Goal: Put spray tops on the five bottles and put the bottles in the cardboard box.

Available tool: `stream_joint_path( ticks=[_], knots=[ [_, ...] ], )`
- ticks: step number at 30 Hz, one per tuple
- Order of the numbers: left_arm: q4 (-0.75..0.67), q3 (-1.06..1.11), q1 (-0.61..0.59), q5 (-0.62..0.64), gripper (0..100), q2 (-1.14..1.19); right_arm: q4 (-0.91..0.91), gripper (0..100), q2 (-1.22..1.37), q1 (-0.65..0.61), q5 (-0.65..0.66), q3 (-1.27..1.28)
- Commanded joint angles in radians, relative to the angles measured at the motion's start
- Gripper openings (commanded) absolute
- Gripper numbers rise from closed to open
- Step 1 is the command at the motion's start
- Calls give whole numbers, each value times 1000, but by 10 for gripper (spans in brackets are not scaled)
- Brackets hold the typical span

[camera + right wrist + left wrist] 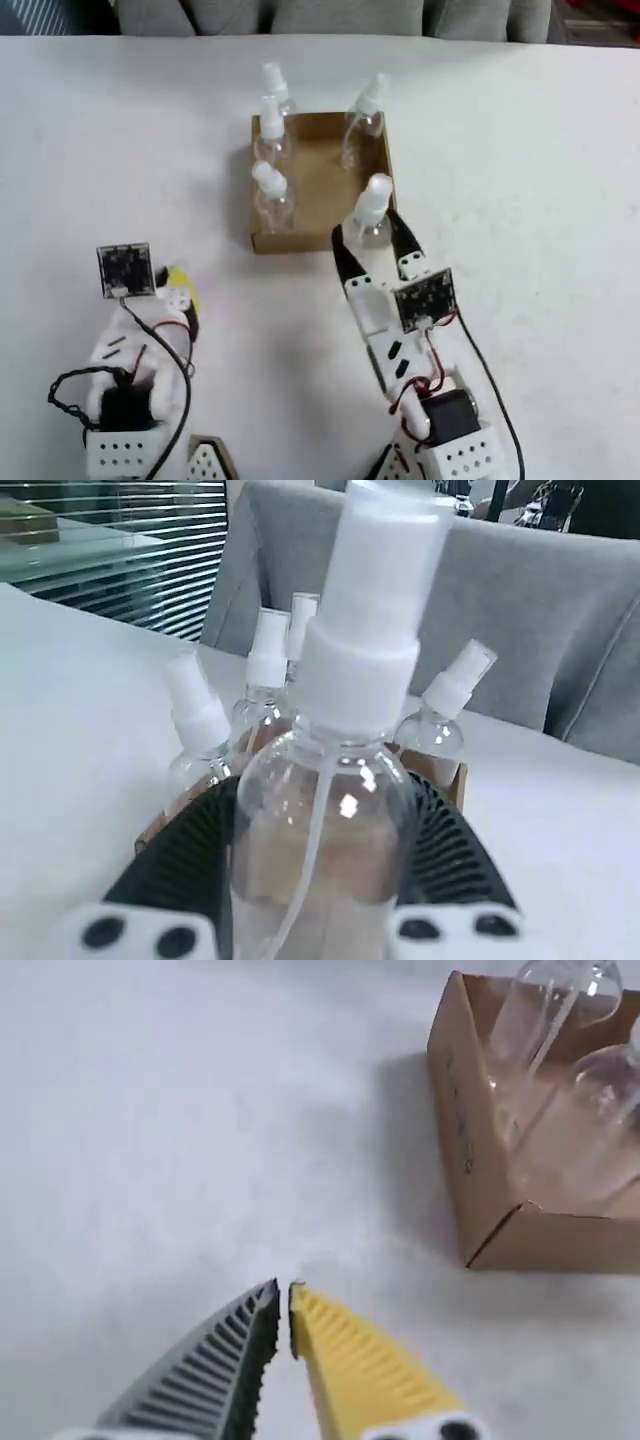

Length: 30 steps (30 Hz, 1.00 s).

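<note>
The cardboard box (320, 170) lies open at mid-table. A clear spray bottle (368, 212) with its white spray top (375, 630) on stands upright at the box's near right corner. My right gripper (372, 235) is shut on this bottle (325, 830), one black finger (190, 845) pressed to each side. Several other capped bottles (270, 190) stand in the box. Whether the farthest one (272, 85) is inside or just behind the far wall is unclear. My left gripper (282, 1295) is shut on nothing, low over bare table left of the box (465, 1150).
The white table (520, 150) stretches wide on both sides of the box. Grey chairs (560, 610) stand behind the far edge. Both arm bases and their cables (120, 400) occupy the near edge.
</note>
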Motion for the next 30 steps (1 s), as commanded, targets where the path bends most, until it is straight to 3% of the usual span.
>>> stream_joint_path(
  ticks=[1, 6, 15, 30],
  knots=[
    [14, -2, -7, -35, 23, -4, -71, 16, -4, 41, 12, -26],
    [15, -2, -4, -63, 23, -4, -194, 15, -2, 104, 12, -25],
    [15, -2, -4, -64, 23, -4, -320, 15, 27, 108, 12, -31],
    [43, -2, -4, -63, 23, -1, -685, 15, 737, 110, 3, -281]
  ],
)
